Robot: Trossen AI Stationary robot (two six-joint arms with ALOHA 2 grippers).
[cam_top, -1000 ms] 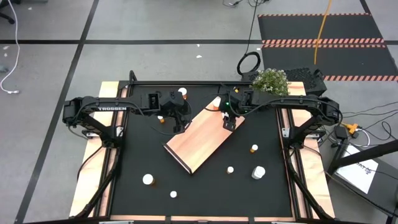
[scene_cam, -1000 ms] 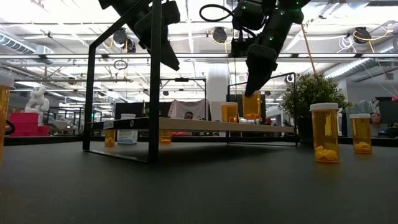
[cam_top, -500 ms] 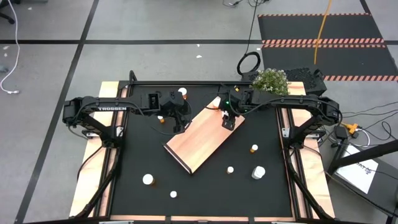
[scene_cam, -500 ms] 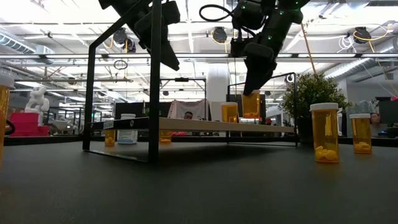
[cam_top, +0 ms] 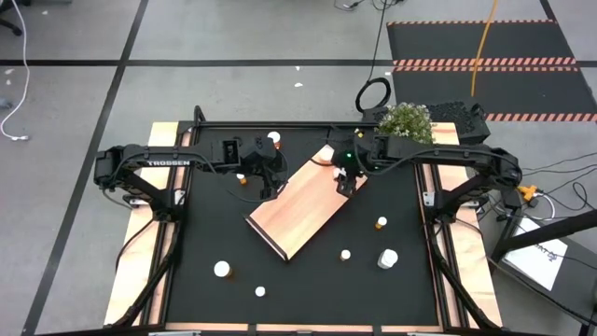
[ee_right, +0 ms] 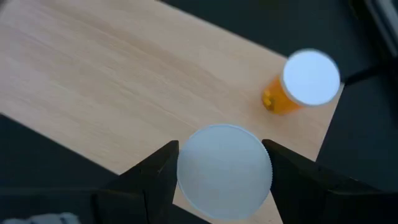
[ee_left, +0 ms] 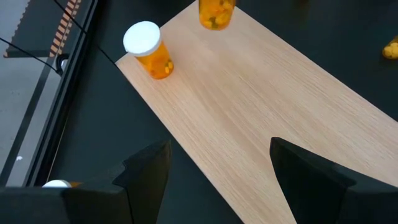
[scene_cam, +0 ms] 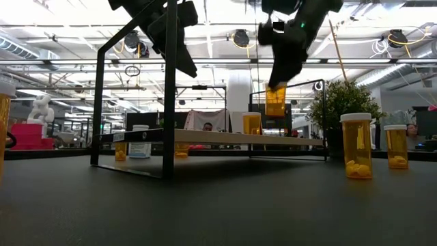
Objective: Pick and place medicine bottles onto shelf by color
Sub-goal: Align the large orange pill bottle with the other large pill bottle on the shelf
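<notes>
Right hand [cam_top: 347, 179] is up over the far right part of the shelf [cam_top: 300, 210], and its fingers are closed around an orange bottle [scene_cam: 276, 101] by the white cap. From the low view you can see that bottle hanging in the air, clearly lifted off the wood with a gap under it. The right wrist view looks straight down on the cap [ee_right: 224, 170], pinched between the two fingers, with the shelf below.

A second orange bottle with a white cap [ee_left: 149, 50] stands on the shelf at its far corner, just beside where the held one hangs. It shows in the low view too [scene_cam: 252, 123], sitting on the board a bit left of the lifted bottle.

Left hand [cam_top: 268, 184] is parked at the left edge of the shelf, fingers spread wide apart and holding nothing. Its wrist view shows bare wood between the fingers [ee_left: 146, 171].

The shelf itself lies slantwise on the black table [cam_top: 308, 289], running from near-left to far-right, with the dark lip at the near end.

Rest of the bottles are scattered on the table:
- a small orange one [cam_top: 381, 223] to the right of the shelf
- a small white-capped orange one [cam_top: 345, 254] and a bigger white one [cam_top: 387, 259] near right
- two white-topped ones near left [cam_top: 222, 270] and [cam_top: 260, 292]
- one at the far edge [cam_top: 273, 138], by the left arm

There's a potted plant [cam_top: 406, 120] at the far right corner.
</notes>
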